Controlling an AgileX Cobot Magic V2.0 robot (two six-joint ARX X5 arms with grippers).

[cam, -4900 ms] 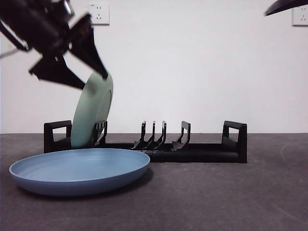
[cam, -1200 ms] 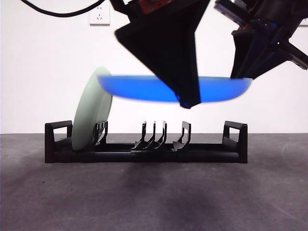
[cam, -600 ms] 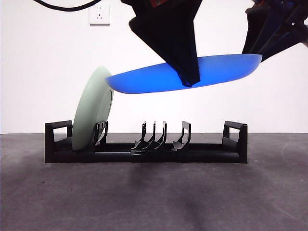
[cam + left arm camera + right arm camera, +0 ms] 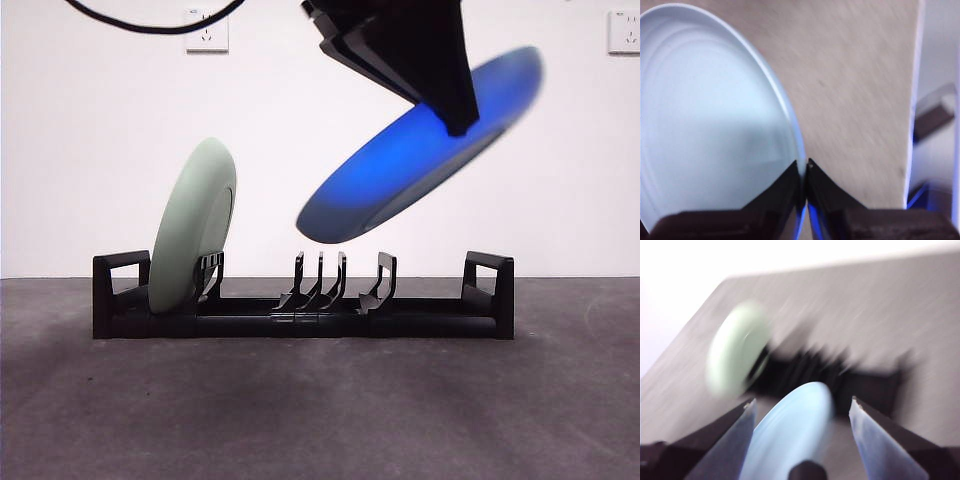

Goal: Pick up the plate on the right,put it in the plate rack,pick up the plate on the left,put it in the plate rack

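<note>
While the left gripper (image 4: 803,167) pinched the blue plate (image 4: 420,150) by its rim, tilted toward the rack (image 4: 300,305) at 6 o'clock, the right gripper (image 4: 801,410) gaped empty.

On my front feed the working arm (image 4: 400,45) is a big black angular mass, its flat plates tapering to a dark wedge tip. A thin black cable (image 4: 150,22) loops across the top beside it. My left gripper (image 4: 804,172) shows two slim black jaws, straight-edged and pointed. My right gripper (image 4: 800,440) has two broad wedge-shaped jaws with pale greyish inner faces on black bodies, blurred, with a dark rounded part low between them.
</note>
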